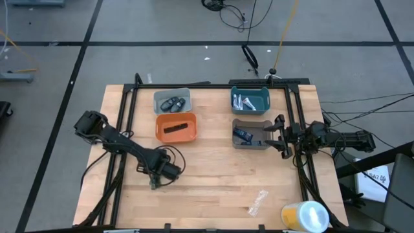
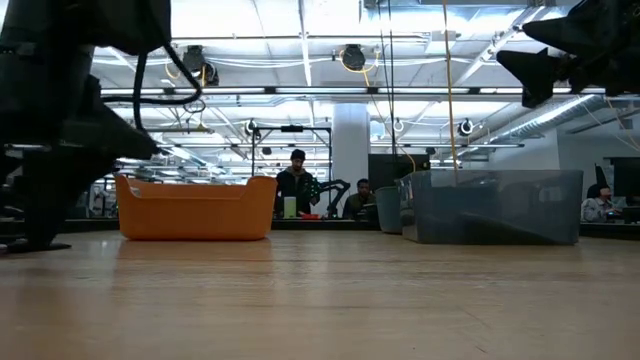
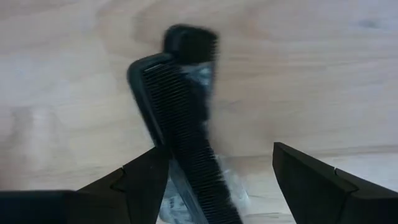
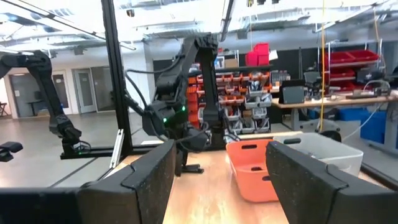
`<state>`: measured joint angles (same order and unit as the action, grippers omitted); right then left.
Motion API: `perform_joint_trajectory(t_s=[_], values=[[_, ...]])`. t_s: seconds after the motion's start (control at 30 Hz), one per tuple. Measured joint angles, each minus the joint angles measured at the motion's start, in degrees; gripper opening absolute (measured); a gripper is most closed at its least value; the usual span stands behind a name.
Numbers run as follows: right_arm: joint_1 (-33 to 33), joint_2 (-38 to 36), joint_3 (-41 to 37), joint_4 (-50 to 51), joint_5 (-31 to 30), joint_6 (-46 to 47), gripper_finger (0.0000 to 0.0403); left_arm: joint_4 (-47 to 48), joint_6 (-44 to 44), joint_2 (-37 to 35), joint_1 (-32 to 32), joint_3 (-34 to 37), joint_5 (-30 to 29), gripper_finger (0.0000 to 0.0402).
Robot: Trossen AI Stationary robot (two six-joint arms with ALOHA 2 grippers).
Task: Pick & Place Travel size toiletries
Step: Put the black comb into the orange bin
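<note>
Wooden tabletop (image 1: 213,175) carrying four bins; left tool (image 3: 214,180) spread, hovering low over black comb (image 3: 180,124); right tool (image 1: 277,134) spread, hanging above grey bin (image 1: 251,144)

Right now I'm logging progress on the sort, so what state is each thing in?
Comb: flat on the table between the left gripper's open fingers, not gripped.
Right gripper: open, empty, over the grey bin's right end.
Orange bin: holds a black stick piece.
Grey bin: holds a dark blue tube.
Teal bin: holds white tubes.
Wrapper: lying loose on the table.
</note>
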<state>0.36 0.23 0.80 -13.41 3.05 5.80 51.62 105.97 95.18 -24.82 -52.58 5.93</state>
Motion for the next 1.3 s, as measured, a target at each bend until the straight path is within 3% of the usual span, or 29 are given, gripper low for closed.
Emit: perform_joint_trajectory(t_s=[0.7, 1.07, 1.3], values=[[0.0, 0.0, 0.0, 0.08, 0.02, 2.52, 0.0238, 8.31, -1.67, 0.06, -0.47, 0.38, 6.13, 0.028], [0.0, 0.0, 0.01, 0.0, 0.02, 2.32, 0.0238, 5.8, 0.19, 0.06, -2.3, 0.78, 6.04, 0.028], [0.0, 0.02, 0.01, -0.03, 0.02, 2.48, 0.0238, -5.03, 1.26, -0.49, -2.38, 6.53, 6.89, 0.028]])
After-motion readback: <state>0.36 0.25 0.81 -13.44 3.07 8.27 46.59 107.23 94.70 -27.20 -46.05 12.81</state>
